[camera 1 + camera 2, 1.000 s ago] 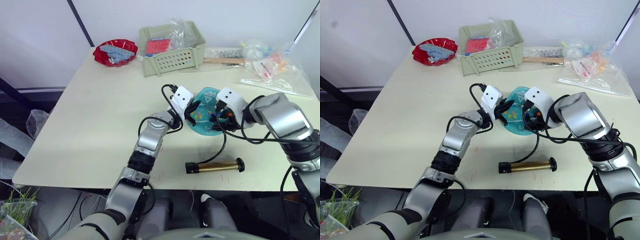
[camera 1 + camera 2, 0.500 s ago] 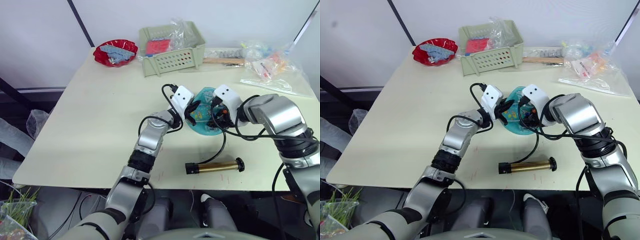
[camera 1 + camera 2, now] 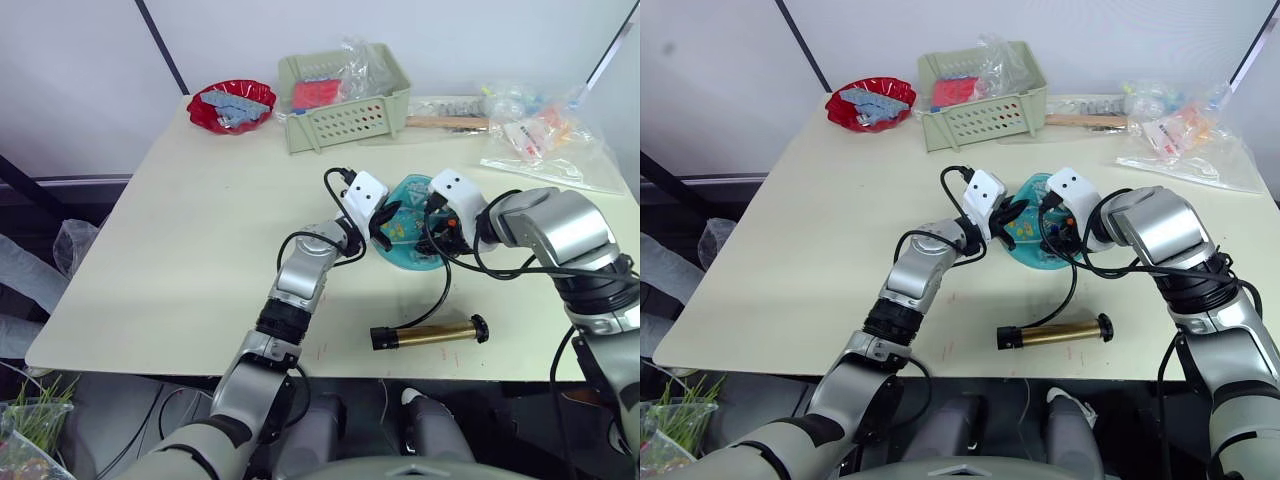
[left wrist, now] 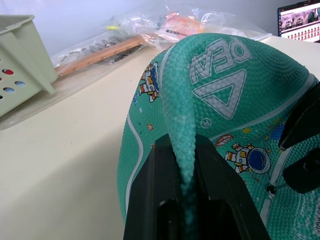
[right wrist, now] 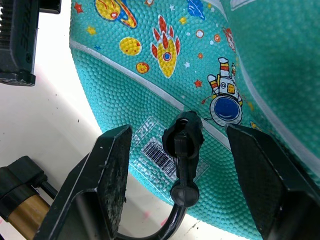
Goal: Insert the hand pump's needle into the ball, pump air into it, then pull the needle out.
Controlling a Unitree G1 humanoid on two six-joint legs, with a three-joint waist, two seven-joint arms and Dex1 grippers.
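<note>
Two grippers meet over the pale cream tabletop, and we place everything from the soft teal rubber ball with cartoon space prints and a white triangle logo, which lies partly collapsed near the table's middle. Behind the ball, toward the wall, we see a pale green perforated plastic basket stuffed with packets, and beside that a red scalloped bowl holding bluish pieces. Behind the ball on the right lie clear plastic bags of small items and a pale wooden stick.

On the ball's left edge sits our left gripper; its black fingers are clamped together on a raised fold of the ball's skin. On the ball's right side sits our right gripper; its two black pads stand apart, either side of the needle's small black angled fitting, which is pressed against the ball's surface near a barcode label, with neither pad touching it.

In front of the ball, near the table's front edge, lies the slim bronze-gold hand pump with black end caps, well apart from both grippers. Its thin black hose curves from it up to the fitting.
</note>
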